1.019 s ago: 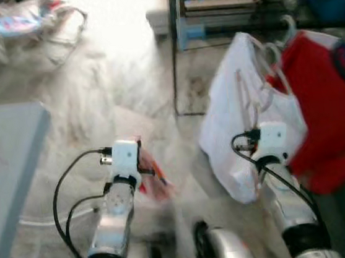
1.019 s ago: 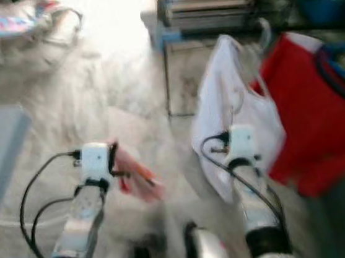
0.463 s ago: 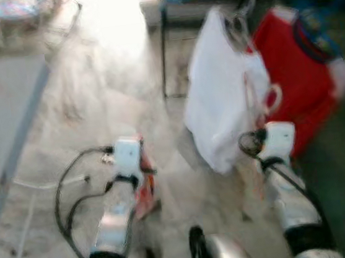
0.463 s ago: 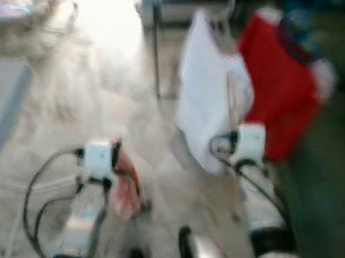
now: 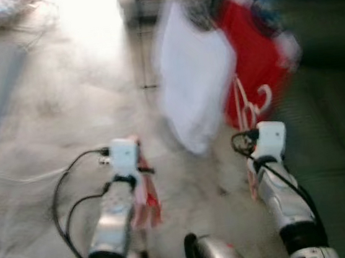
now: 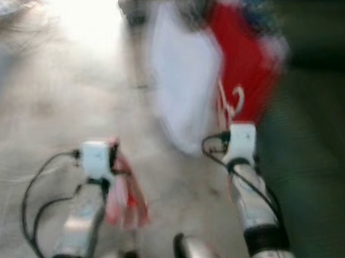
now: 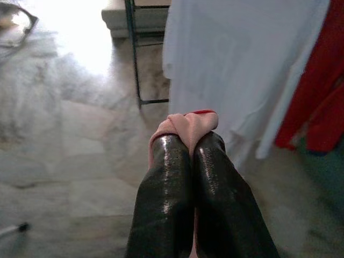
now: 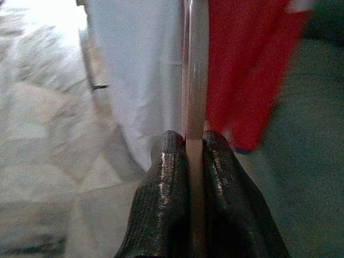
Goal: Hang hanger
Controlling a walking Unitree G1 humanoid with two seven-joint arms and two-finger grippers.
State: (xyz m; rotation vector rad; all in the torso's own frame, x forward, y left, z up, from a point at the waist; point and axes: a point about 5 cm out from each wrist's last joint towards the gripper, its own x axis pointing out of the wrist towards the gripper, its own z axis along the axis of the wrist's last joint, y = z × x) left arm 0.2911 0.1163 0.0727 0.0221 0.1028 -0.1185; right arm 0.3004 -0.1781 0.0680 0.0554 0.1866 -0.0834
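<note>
Moved: whole pic slid since 1 s ago, so the cam turned, not the things. White + red clothes sat at right of frame then, now top middle. Grey slab at left edge is nearly out. Head views are blurry now.
Near, L gripper (image 7: 192, 145): low left of middle in head view. Fingers pressed tight together on a pink cloth (image 7: 187, 124). It bunches over the tips in the L wrist view and hangs down by the L arm in head view.
Near, R gripper (image 8: 187, 141): low right of middle in head view. Fingers squeezed on the hanger (image 8: 194, 70), a thin pale bar that sits right between the two tips and runs straight out past them, toward the clothes.
Hanger in head view: pale looped shape, just above the R wrist, in front of the red cloth. Blurry, but I can see its hook.
Mid, floor (image 5: 51, 105): pale stone tiles, bright glare at top left.
Far, white garment (image 5: 194, 89): hangs top middle.
Far, red garment (image 5: 253, 64): hangs just to its right, touching it.
Far, rack (image 7: 134, 59): dark thin metal leg beside the white garment. Top rail is a blur.
Done: hanger is picked up and held, I think.
Left to do: get closer, lift hanger up, hook it on the rail. Not hung yet.
</note>
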